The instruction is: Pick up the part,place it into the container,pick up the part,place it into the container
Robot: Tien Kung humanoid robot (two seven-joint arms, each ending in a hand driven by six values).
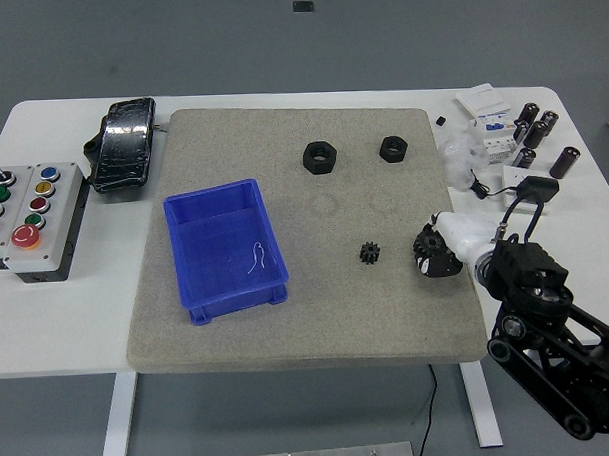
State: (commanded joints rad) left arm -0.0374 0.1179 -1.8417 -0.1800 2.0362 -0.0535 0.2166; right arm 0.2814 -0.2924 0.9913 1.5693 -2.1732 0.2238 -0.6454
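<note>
**A:** What's the setting?

**B:** A white table (68, 326) on a grey floor, with a large grey felt mat (308, 318) covering its middle.

**A:** Start at the near edge. What's closest?

**B:** The robot's right arm (549, 350), coming up from the lower right corner. Its right hand (437, 251) sits over the mat's right edge, fingers curled inward. They hold a larger black gear.

**A:** And the part?

**B:** A small black gear (369, 253) lies flat on the mat just left of that hand, close but apart from the fingers.

**A:** The container?

**B:** A blue bin (226, 250) on the mat's left half, well apart from the gear. Only a thin white squiggle shows on its floor.

**A:** Anything left of that?

**B:** A grey button box (32, 217) with coloured push buttons, off the mat near the table's left edge.

**A:** Further back?

**B:** Two black hex nuts, a larger nut (321, 156) and a smaller nut (392, 149), rest near the mat's far edge. A black wrapped device (123, 143) lies beside the mat's far left corner. At the far right are black cylinders (537, 130), a white breaker-like unit (489, 116) and a small black cable (493, 191).
</note>
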